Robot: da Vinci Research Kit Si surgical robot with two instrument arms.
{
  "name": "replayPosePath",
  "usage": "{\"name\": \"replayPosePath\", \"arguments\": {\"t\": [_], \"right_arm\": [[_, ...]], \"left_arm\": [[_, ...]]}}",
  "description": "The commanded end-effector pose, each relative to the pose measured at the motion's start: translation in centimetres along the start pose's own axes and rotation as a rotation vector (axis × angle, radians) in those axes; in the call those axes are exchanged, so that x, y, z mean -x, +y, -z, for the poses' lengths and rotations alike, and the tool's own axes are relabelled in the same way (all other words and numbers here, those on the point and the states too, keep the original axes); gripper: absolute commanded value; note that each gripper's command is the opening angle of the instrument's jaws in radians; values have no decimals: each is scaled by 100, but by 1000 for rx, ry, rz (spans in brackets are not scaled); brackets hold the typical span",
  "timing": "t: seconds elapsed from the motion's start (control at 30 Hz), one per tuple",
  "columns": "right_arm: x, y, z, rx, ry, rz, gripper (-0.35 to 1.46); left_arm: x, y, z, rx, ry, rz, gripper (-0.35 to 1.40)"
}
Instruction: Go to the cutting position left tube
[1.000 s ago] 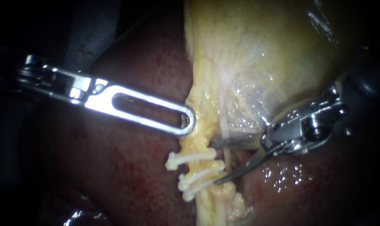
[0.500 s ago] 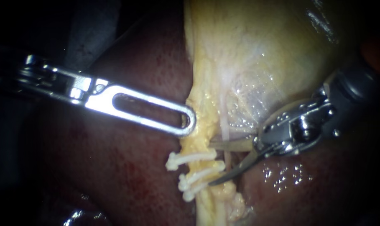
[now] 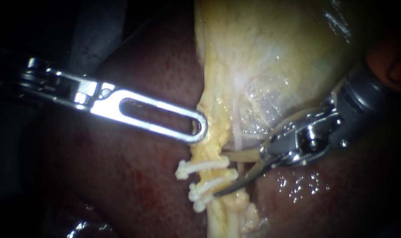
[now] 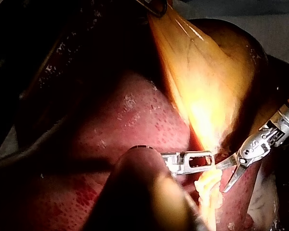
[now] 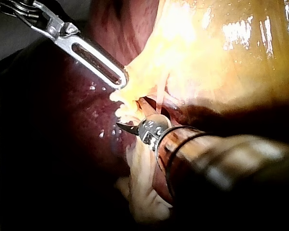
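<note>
Left tube [image 3: 207, 152], a lumpy yellow strand with three white clips [image 3: 196, 167], lies on wet dark-red liver [image 3: 134, 176]. Right instrument [image 3: 221, 174] blades gape beside the clips, and the left instrument [image 3: 199, 128] pinches the yellow fringe [image 3: 213, 119] near them.

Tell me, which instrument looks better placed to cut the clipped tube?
Right. The right instrument has its blades open beside the clipped tube, lower tip at the white clips. The left instrument is busy: its jaws are shut on the yellow tissue above.

No text, no labels — nothing legible
</note>
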Motion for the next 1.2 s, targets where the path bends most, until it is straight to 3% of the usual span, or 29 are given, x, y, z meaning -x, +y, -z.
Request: {"name": "replayPosePath", "arguments": {"t": [0.03, 0.47, 0.6, 0.8, 1.2], "right_arm": [[-1, 0, -1, 1, 3, 0, 91], [5, 3, -19, -15, 13, -15, 82], [6, 4, -25, -49, 6, -23, 77], [5, 5, -28, -73, 35, -42, 52], [2, 4, -27, -80, 46, -63, 52]], "left_arm": [[0, 0, 0, 0, 0, 0, -35], [0, 1, -2, 1, -1, -1, -35], [0, 1, -3, 1, -1, -1, -35], [0, 1, -3, 1, -2, -1, -35], [0, 1, -3, 2, -2, -1, -35]]}}
